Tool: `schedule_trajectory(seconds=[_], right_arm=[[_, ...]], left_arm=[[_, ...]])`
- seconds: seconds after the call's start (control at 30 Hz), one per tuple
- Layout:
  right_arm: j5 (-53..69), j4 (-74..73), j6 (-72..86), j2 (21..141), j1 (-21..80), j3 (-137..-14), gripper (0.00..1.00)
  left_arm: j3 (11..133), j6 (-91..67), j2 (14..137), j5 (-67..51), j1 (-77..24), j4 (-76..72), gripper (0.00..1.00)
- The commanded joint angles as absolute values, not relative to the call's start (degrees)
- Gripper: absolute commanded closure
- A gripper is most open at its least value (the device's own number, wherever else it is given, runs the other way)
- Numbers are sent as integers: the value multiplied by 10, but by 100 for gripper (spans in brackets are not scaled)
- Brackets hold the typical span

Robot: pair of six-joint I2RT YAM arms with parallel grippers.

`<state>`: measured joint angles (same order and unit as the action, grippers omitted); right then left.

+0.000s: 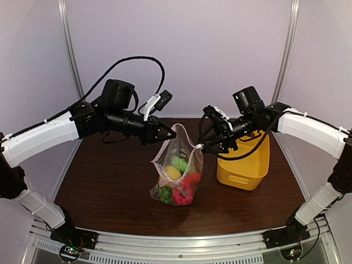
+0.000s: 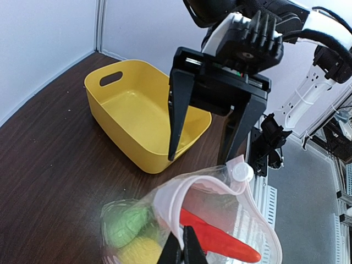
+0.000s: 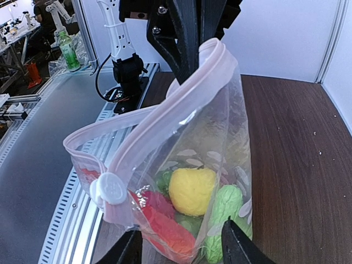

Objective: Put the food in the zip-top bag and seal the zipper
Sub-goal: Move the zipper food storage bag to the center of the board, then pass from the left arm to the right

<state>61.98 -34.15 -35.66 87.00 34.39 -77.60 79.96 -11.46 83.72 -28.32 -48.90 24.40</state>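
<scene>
The clear dotted zip-top bag [image 1: 179,165] hangs over the table with its mouth open. It holds the food: a yellow lemon [image 3: 191,190], green pieces [image 3: 225,212], a red pepper [image 1: 182,193] and an orange-red carrot [image 2: 220,239]. My left gripper [image 1: 171,133] is shut on the bag's rim at its upper left corner and holds it up; the pinch shows in the left wrist view [image 2: 184,250]. The zipper [image 3: 165,104] is a pale strip with a white slider [image 3: 108,190] at the right end. My right gripper [image 1: 204,146] is open, one jaw beside the bag's slider end.
The yellow handled basket [image 1: 245,165] stands empty on the brown table right of the bag, just under my right arm; it also shows in the left wrist view [image 2: 143,110]. White walls enclose the table on three sides. A metal rail [image 1: 181,245] runs along the near edge.
</scene>
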Motion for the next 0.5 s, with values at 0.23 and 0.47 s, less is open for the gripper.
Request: schedule_trajectory(seconds=[0.23,0.47], right_arm=[[637,-384,-396,849,365,-771,40],[622,-401,-407,836,368,-764,44]], left_arm=[[790,-123,830,-256,-483,214,100],[779,-132,823,-250,-470,208,100]])
